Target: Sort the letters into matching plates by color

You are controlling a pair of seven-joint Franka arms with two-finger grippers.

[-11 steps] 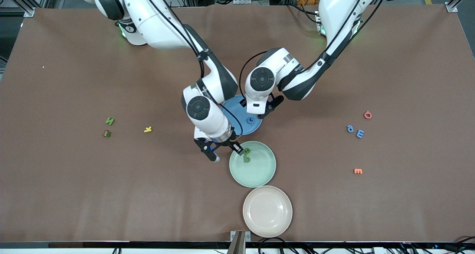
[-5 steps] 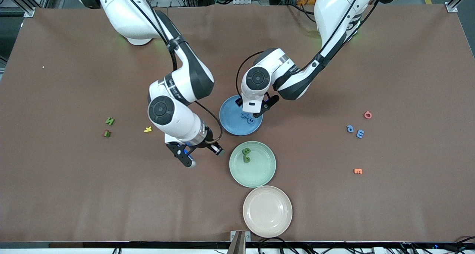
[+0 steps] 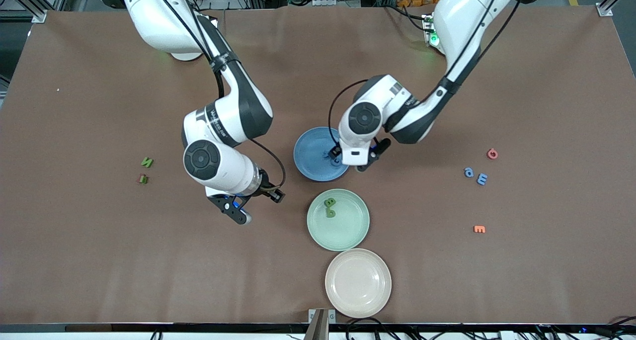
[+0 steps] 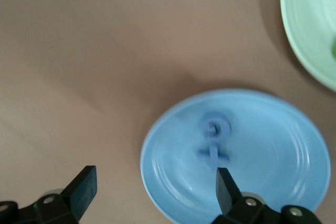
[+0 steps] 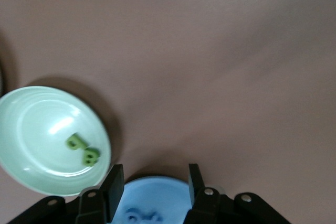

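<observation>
- Two green letters lie on the table toward the right arm's end, well apart from every plate. One [image 3: 147,162] sits at 12 o'clock of the other [image 3: 143,179], and a red bit [image 3: 139,179] touches the nearer one.
- The right gripper [image 3: 260,206] hangs over bare table at 9 o'clock of the green plate. Its fingers [image 5: 114,184] stand apart with nothing between them.
- The blue plate [image 3: 309,162] sits mid-table at 11 o'clock of the green plate, near it but not touching. It holds two blue letters: a round one [image 4: 216,128] and, just beside it, a T-like one [image 4: 214,155]. In the front view the left arm partly hides them.
- The left gripper [image 4: 156,176] is over the blue plate's rim at 3 o'clock. Its jaws are spread wide and empty, one finger [image 4: 224,184] above the plate and the other above the table.
- The green plate [image 3: 348,233] holds two green letters in its upper part, at about 11 o'clock from its centre. One [image 3: 329,202] touches the other [image 3: 330,212].
- The beige plate [image 3: 357,300] lies just beside the green plate at its 5 o'clock, nearest the front camera.
- Toward the left arm's end, two blue letters lie on the table close together, an "a" [image 3: 468,172] and an "e" [image 3: 482,179].
- A red letter [image 3: 492,154] lies at 1 o'clock of that pair, and an orange letter [image 3: 479,229] at their 6 o'clock, farther off.
</observation>
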